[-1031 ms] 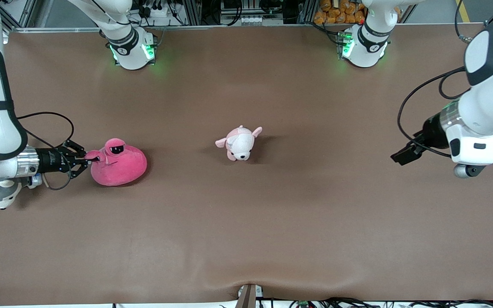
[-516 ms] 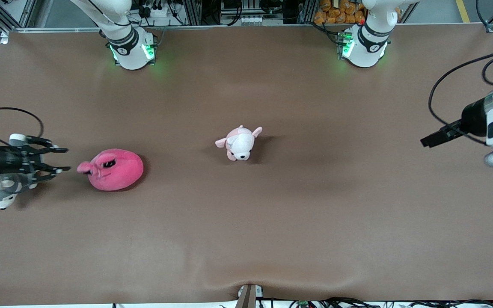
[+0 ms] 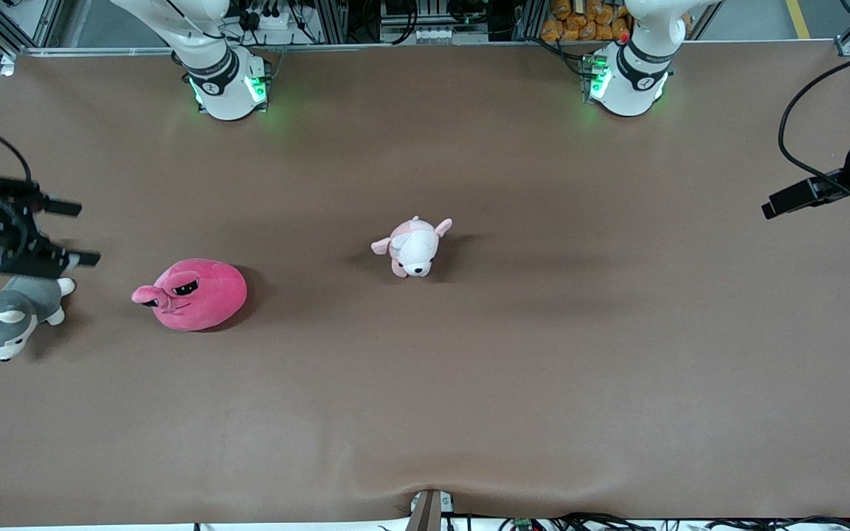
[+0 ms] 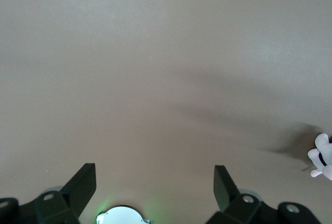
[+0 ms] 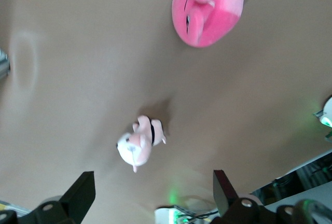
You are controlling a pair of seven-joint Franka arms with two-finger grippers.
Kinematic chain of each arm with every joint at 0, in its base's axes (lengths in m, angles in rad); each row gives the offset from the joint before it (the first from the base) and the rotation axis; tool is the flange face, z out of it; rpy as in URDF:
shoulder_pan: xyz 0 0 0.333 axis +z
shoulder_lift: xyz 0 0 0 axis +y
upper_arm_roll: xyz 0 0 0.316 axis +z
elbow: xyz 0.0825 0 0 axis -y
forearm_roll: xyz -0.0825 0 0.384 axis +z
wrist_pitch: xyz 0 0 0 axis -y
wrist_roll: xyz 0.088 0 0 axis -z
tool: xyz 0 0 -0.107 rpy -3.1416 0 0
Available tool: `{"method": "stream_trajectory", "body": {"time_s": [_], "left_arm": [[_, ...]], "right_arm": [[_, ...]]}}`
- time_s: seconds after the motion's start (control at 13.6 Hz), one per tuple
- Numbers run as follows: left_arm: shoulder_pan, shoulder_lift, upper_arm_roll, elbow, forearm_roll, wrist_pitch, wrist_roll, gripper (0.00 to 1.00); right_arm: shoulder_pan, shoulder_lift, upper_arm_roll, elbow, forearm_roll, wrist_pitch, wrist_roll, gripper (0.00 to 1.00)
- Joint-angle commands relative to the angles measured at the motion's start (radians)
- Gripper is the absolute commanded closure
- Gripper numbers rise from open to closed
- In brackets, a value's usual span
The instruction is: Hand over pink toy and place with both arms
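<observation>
You see the pink toy lying free on the table; right gripper and left gripper both spread empty, so placing looks done

Front cam: high, looks down on the whole table, facing both bases. Left wrist cam: looks past its gripper at bare mat. Right wrist cam: past its gripper. All three share the puppy.

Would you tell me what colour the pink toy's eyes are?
Dark, nearly black, on the pink toy; clearest in the front view.
</observation>
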Motion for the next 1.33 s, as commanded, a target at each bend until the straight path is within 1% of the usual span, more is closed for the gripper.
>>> {"method": "stream_trajectory", "body": {"time_s": [0.0,0.15,0.29,0.37,0.52,0.59,0.74,0.81,0.88,1.1,1.18,1.25], "left_arm": [[0.01,-0.091,-0.006,-0.094,0.003,0.002,0.014,0.0],[0.01,-0.111,-0.006,-0.105,0.003,-0.013,0.014,0.0],[0.011,-0.119,-0.004,-0.105,0.003,-0.019,0.012,0.0],[0.01,-0.119,-0.004,-0.102,0.005,-0.018,0.012,0.0],[0.01,-0.105,-0.003,-0.096,0.017,0.013,0.012,0.0],[0.01,-0.103,-0.003,-0.097,0.017,0.02,0.012,0.0],[0.01,-0.108,-0.001,-0.096,0.017,0.02,0.012,0.0],[0.01,-0.113,0.0,-0.096,0.017,0.02,0.012,0.0],[0.01,-0.114,0.003,-0.096,0.017,0.02,0.012,0.0],[0.008,-0.116,-0.003,-0.096,0.019,0.019,0.015,0.0],[0.01,-0.119,-0.006,-0.094,0.019,0.019,0.015,0.0],[0.008,-0.12,-0.007,-0.093,0.017,0.017,0.017,0.0]], "right_arm": [[0.054,-0.084,-0.008,-0.008,-0.023,-0.043,-0.092,0.0],[0.067,-0.129,-0.006,-0.01,-0.098,-0.077,-0.298,0.0],[0.071,-0.162,-0.006,-0.011,-0.172,-0.141,-0.591,0.0],[0.078,-0.175,-0.005,-0.014,-0.234,-0.149,-0.752,0.0],[0.106,-0.208,-0.005,-0.058,-0.397,-0.159,-1.12,0.0],[0.11,-0.219,-0.005,-0.086,-0.417,-0.151,-1.213,0.0],[0.104,-0.244,-0.008,-0.121,-0.419,-0.142,-1.233,0.0],[0.101,-0.267,-0.009,-0.158,-0.419,-0.108,-1.235,0.0],[0.101,-0.314,-0.009,-0.23,-0.419,-0.059,-1.235,0.0],[0.101,-0.495,-0.011,-0.489,-0.416,0.094,-1.246,0.0],[0.103,-0.542,-0.012,-0.555,-0.415,0.126,-1.282,0.0],[0.104,-0.57,-0.014,-0.592,-0.415,0.151,-1.328,0.0]]}}
